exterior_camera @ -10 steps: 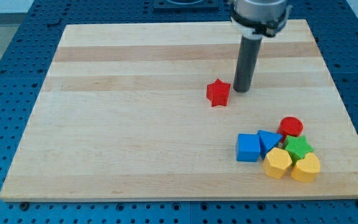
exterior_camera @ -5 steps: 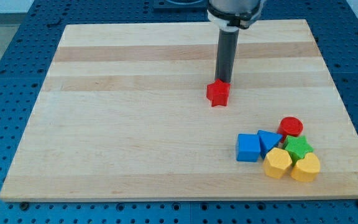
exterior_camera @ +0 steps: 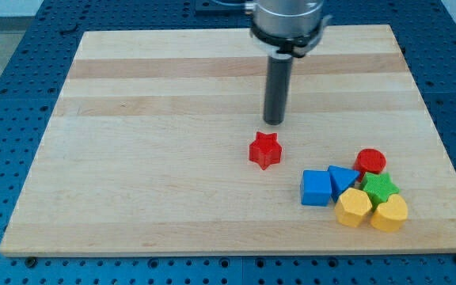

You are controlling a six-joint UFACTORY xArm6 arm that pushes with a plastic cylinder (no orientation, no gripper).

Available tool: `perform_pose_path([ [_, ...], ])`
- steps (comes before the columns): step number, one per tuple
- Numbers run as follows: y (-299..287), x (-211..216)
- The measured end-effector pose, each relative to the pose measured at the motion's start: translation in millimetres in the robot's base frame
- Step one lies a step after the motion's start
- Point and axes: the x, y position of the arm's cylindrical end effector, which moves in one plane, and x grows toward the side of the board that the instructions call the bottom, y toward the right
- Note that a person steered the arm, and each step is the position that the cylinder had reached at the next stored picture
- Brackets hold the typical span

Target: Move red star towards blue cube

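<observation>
The red star (exterior_camera: 265,150) lies near the middle of the wooden board (exterior_camera: 172,158). The blue cube (exterior_camera: 317,188) sits to its lower right, at the left end of a cluster of blocks. My tip (exterior_camera: 274,122) stands just above the star in the view, slightly to its right, with a small gap between them.
Beside the blue cube are a blue triangle (exterior_camera: 342,179), a red cylinder (exterior_camera: 370,161), a green star (exterior_camera: 380,188), a yellow hexagon (exterior_camera: 353,207) and a yellow heart-shaped block (exterior_camera: 389,213), all packed together near the board's lower right.
My tip swung from the star's right to above it and pushed down; the red star slid toward the view's bottom and slightly left. The tip now stands apart from it.
</observation>
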Motion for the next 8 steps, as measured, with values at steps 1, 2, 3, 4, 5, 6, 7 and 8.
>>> perform_pose_path([
  [1,-20.7,26.4],
  [2,-8.2,46.8],
  [3,15.8,61.3],
  [4,20.0,64.5],
  [5,0.1,44.0],
  [6,-28.2,49.5],
  [7,-29.0,68.5],
  [8,-1.1,68.6],
])
